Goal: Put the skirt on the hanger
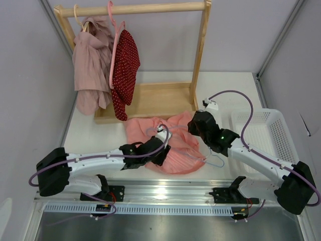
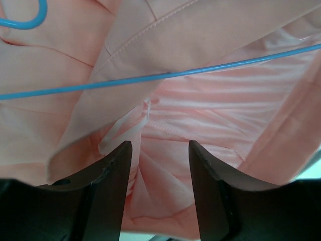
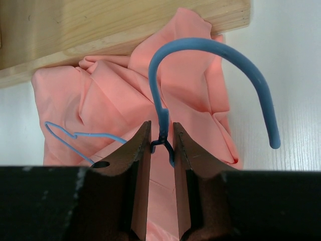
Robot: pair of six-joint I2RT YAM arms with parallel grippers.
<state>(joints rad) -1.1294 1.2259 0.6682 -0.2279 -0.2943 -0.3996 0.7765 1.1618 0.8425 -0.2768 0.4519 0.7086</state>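
Skirt (image 1: 140,130) lies bunched on the worktop (image 1: 90,135), hanger (image 3: 200,42) lying across it. Best play, I'd say: steady the neck and feed the waistband over the wire. Right claw (image 3: 162,138) pinches the hanger's neck. Left claw (image 2: 160,170) is spread over the fabric, gripping nothing.

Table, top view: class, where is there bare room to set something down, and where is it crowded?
Free: the table strip between wooden rack, skirt and left edge; the far-right corner between rack and basket. Crowded: the centre, where left gripper and right gripper meet over skirt and hanger.
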